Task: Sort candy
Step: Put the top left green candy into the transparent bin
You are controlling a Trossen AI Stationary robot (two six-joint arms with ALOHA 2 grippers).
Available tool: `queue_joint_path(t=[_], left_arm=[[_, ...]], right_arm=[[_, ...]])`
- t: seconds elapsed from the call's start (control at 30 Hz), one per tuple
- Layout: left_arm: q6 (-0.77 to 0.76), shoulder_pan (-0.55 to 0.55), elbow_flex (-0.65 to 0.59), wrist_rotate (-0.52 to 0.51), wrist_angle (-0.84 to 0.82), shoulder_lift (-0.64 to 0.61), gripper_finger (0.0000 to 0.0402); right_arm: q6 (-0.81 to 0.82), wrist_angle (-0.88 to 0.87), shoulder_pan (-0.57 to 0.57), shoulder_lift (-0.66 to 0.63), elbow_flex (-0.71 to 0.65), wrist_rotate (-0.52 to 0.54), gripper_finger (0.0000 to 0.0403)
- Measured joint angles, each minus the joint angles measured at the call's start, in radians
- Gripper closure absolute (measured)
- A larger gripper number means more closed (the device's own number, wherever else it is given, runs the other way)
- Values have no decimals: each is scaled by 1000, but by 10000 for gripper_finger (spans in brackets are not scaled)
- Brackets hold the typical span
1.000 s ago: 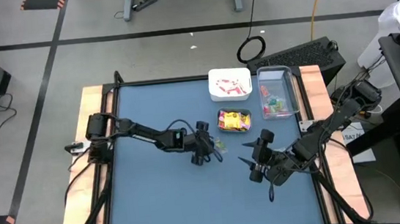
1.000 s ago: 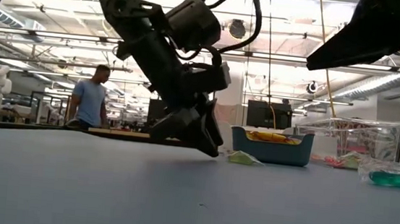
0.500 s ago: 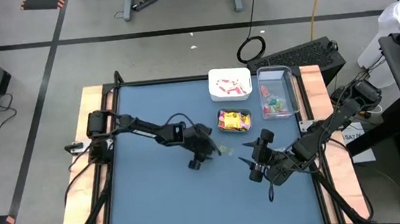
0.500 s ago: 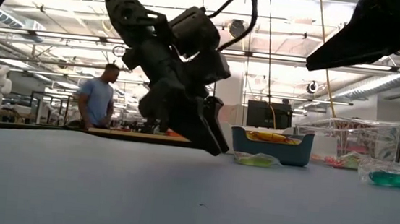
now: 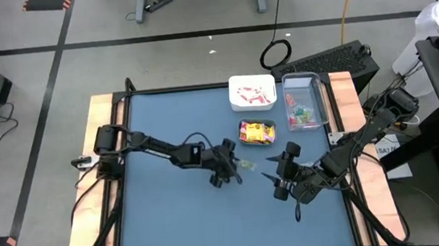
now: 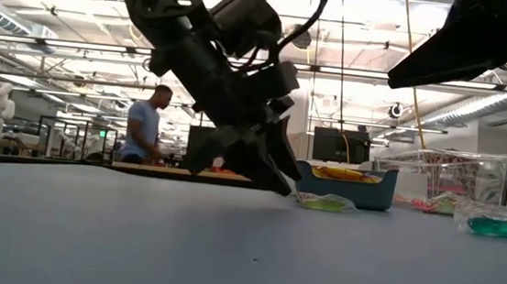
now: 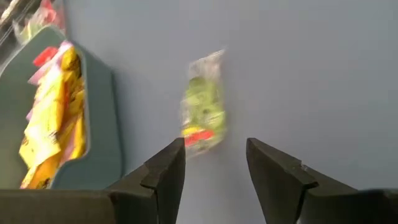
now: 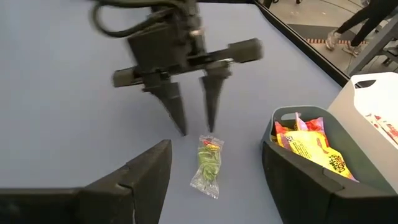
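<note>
One green candy [image 5: 246, 164] in a clear wrapper lies flat on the blue table [image 5: 173, 224], just in front of the teal container [image 5: 257, 132]; the wrist views show it too [image 7: 203, 115] [image 8: 208, 165]. My left gripper [image 5: 231, 161] is open and slants down, its fingertips [image 8: 181, 127] low over the table just short of the candy's red-marked end, apart from it. My right gripper [image 5: 275, 174] hangs open above the table on the candy's right-near side, holding nothing.
The teal container [image 8: 298, 162] holds yellow and pink candy. Behind it stand a white container [image 5: 252, 92] with red-and-white pieces and a clear container [image 5: 305, 103] with green and red ones. The table's left and near parts are bare. A person [image 6: 147, 128] walks in the room beyond.
My left gripper has rolled at the wrist and its fingertips have edged toward the green candy, their gap unchanged. The candy has shifted and turned a little on the table.
</note>
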Motion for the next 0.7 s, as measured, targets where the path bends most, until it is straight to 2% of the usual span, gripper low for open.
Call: queue_joint_path(t=[0.37,0.5,0.7], left_arm=[[40,87,0,248,46,19,224],[55,93,-1,262,42,42,224],[63,94,2,274,125,80,224]], right_arm=[[-4,0,0,0,0,0,163],[-4,0,0,0,0,0,163],[-9,4,0,0,0,0,163]])
